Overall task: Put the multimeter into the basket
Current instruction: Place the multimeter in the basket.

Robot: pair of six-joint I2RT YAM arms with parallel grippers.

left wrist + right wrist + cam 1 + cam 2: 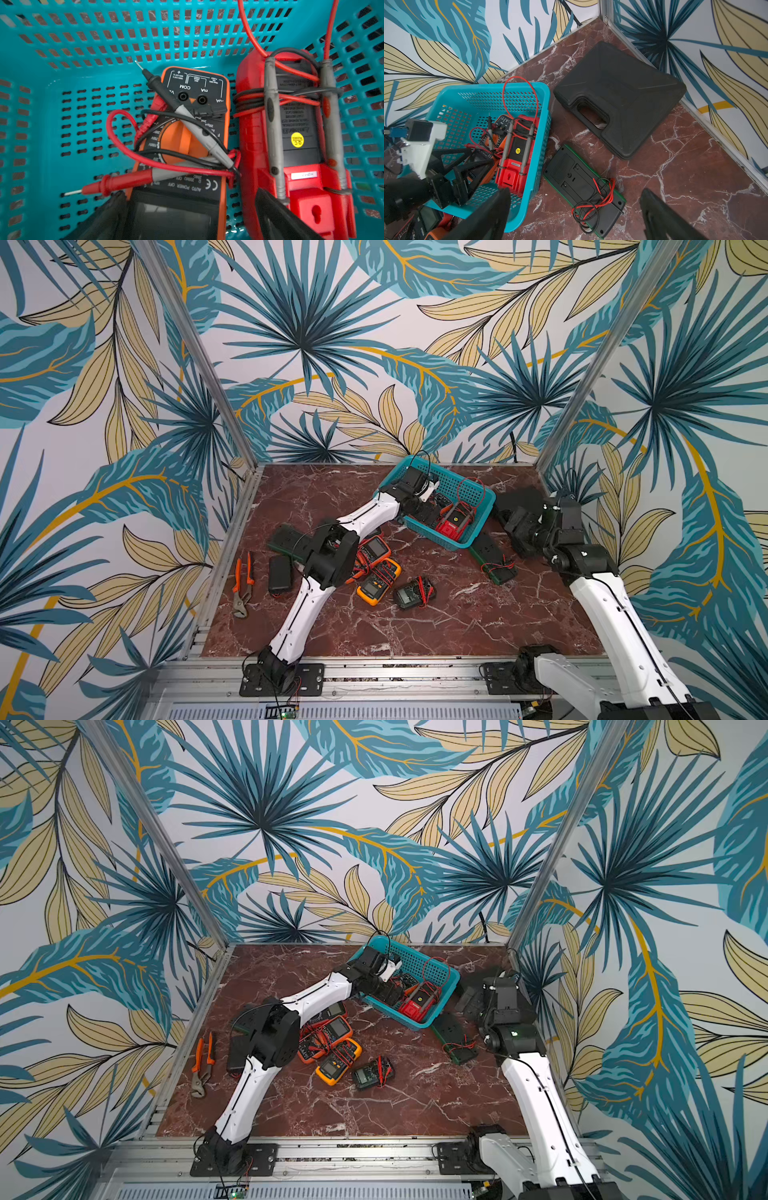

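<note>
Left gripper (189, 193) spread wide over the orange multimeter (187, 135) lying in the basket (83, 41)

Reaching down inside the teal basket, the left gripper has its jaws wide apart and grips nothing. Its black fingers (104, 216) flank the display end of the orange multimeter, which lies flat and face up on the perforated floor. A gap shows between the meter and one finger; at the other finger I cannot tell whether they touch. A grey-and-black probe (187, 118) lies slantwise across the dial, and a red probe (116, 184) sticks out past the meter's edge onto the basket floor. Just beside it a red multimeter (291, 135) lies face down, with two grey probes (272, 124) held along its back and cable (249, 99) wound around its middle.

In both top views the basket sits toward the back of the marble-patterned desk (478, 614), skewed to its edges. The right gripper (574, 191) hangs above the desk beside the basket, jaws apart and empty. Below it a green-edged meter (571, 172) lies face down near a black carrying case (618, 97). Near the desk's middle, close to the basket, lies a cluster of orange and yellow meters (376, 549) with a small dark meter (413, 593) just beside them. Orange-handled pliers (243, 585) lie at the left edge.
</note>
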